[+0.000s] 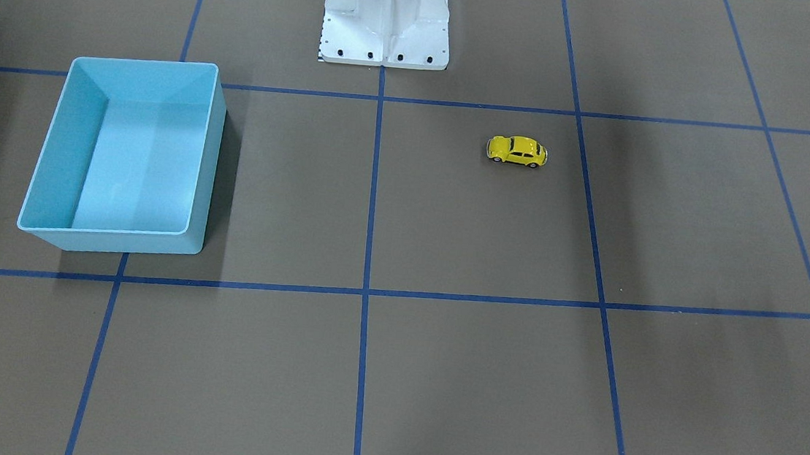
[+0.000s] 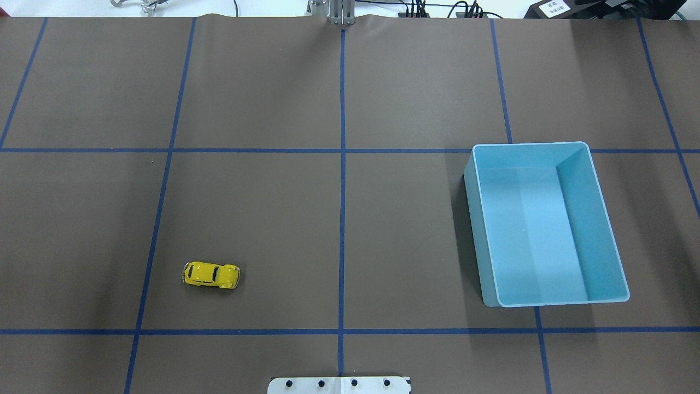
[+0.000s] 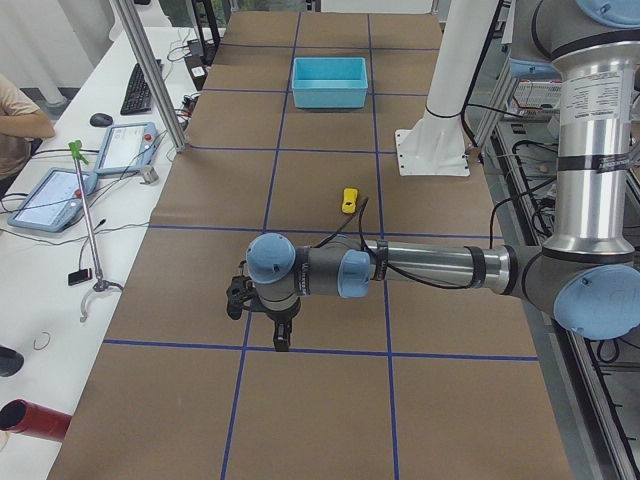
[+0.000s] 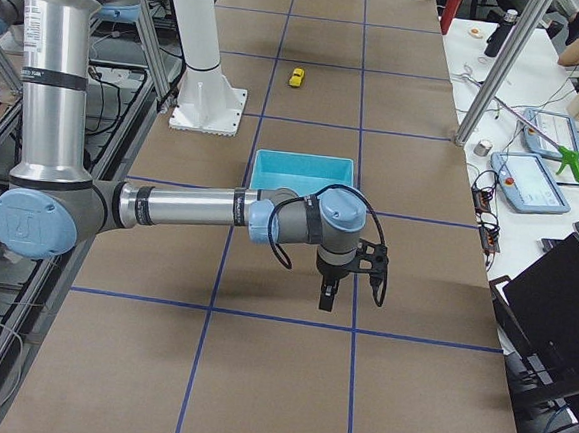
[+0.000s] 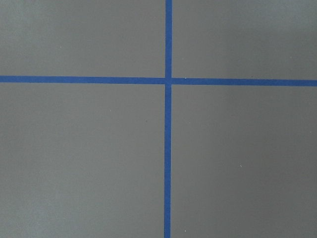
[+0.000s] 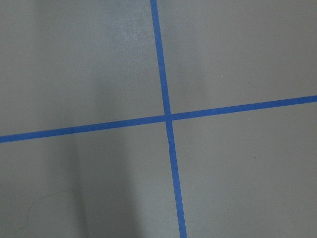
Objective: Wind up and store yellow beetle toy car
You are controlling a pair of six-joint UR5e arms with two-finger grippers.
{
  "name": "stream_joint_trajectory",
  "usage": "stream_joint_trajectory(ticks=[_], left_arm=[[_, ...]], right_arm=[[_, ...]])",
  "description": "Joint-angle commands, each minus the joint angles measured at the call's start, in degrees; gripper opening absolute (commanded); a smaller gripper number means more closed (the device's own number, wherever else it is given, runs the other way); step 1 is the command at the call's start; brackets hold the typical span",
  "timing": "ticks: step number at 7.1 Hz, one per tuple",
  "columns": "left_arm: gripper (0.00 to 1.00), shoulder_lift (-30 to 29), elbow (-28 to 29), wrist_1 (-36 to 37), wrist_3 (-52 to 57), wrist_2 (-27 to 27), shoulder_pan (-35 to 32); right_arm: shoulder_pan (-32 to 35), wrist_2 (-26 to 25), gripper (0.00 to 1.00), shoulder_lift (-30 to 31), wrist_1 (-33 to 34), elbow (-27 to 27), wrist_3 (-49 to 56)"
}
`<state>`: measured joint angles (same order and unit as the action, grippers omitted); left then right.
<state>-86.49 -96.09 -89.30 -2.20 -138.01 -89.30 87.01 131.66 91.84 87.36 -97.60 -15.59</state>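
Note:
The yellow beetle toy car (image 1: 516,151) stands alone on its wheels on the brown table, on my left side (image 2: 211,274). It also shows in the side views (image 3: 349,200) (image 4: 296,77). The light blue bin (image 1: 125,241) stands empty on my right side (image 2: 530,144). My left gripper (image 3: 283,335) hangs over the table's left end, well away from the car. My right gripper (image 4: 326,300) hangs over the right end, beyond the bin (image 4: 304,159). Both show only in the side views, so I cannot tell whether they are open or shut. Both wrist views show only table and tape.
Blue tape lines (image 2: 342,191) divide the brown table into squares. The white robot base (image 1: 386,28) stands at the middle of the near edge. Operator desks with tablets (image 3: 60,190) and a person's arm (image 3: 20,115) lie beyond the far table edge.

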Motion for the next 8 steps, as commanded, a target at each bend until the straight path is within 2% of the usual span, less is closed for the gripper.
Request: stream_joint_trajectory(ticks=[1,5,7,8], left_arm=[[1.0,0.0,0.11,-0.18,0.09,0.37,0.09],[1.0,-0.7,-0.15,-1.22,-0.09,-0.16,0.78],[1.0,-3.15,-2.07,-3.51,-0.35,0.54,9.27],[1.0,-4.9,-4.87,-3.26,-0.61,0.63,13.14]], right_arm=[[0.0,0.0,1.0,0.0,0.0,-0.04,0.03],[-0.09,0.0,1.0,-0.09,0.0,0.3,0.03],[-0.09,-0.09,1.0,-0.09,0.09,0.31,0.03],[-0.09,-0.09,1.0,-0.09,0.09,0.31,0.03]])
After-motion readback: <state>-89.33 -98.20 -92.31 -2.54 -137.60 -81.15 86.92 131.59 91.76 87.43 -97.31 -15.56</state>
